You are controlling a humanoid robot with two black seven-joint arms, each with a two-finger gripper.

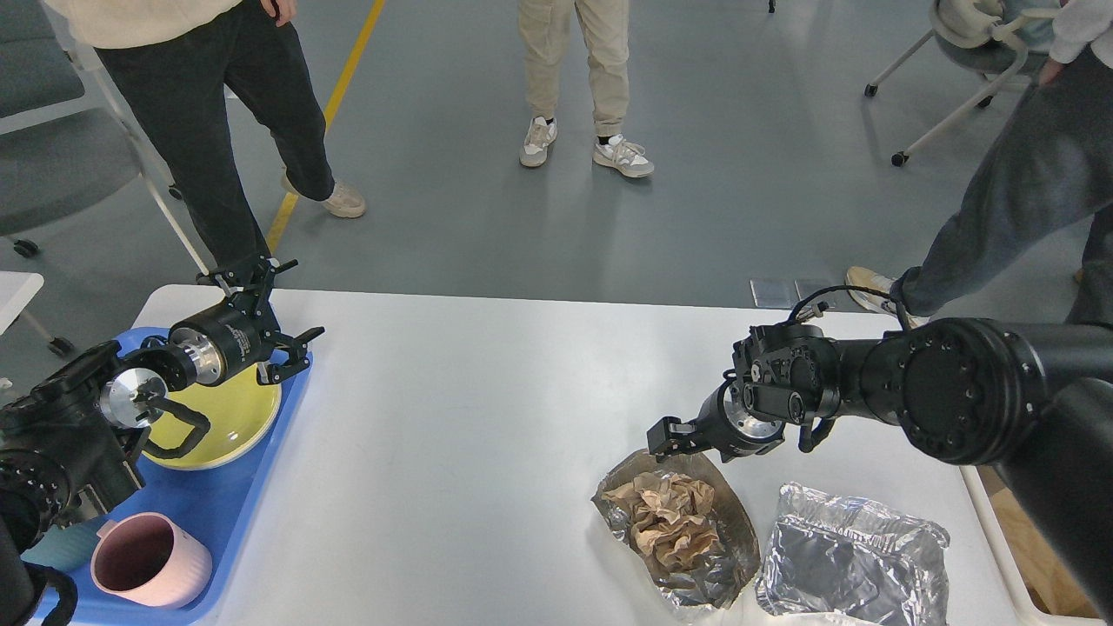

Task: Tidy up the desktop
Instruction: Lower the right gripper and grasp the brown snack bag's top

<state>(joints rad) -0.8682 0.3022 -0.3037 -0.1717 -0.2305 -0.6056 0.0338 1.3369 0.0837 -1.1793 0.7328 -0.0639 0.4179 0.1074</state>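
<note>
Two grippers I watch: left gripper (276, 315) spread wide above tray (217, 513); right gripper (668, 436) at foil (696, 539), grip I cannot tell.

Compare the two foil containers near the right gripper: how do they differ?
The left foil container holds crumpled brown paper; the right foil container looks empty. The left one lies directly below the right gripper; the right one lies nearer the table's right edge. Both are crinkled silver foil on the white desktop.
</note>
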